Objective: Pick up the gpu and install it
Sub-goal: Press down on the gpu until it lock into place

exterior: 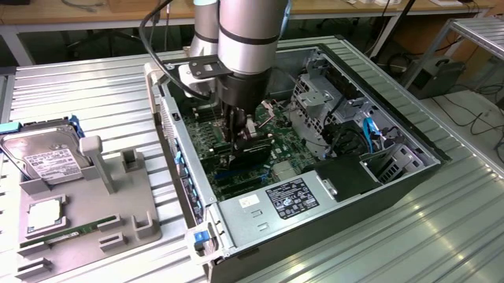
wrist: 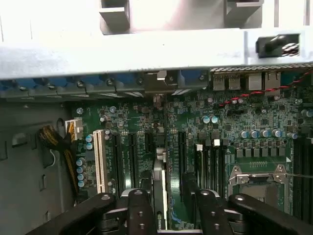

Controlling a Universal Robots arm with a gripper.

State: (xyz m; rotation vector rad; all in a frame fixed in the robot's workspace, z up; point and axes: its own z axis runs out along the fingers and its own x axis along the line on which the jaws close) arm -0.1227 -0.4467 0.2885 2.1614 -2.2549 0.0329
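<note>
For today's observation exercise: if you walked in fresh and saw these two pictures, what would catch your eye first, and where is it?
The silver robot arm plunging into the open computer case at the middle of the exterior view stands out first. Its gripper sits low over the green motherboard, with the gpu, a black card, standing on edge right below it. Towards the exterior view's left, a grey tray carries a silver hard drive and a thin green RAM stick.

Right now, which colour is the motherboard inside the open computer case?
Dark green motherboard, best seen in the wrist view.
</note>
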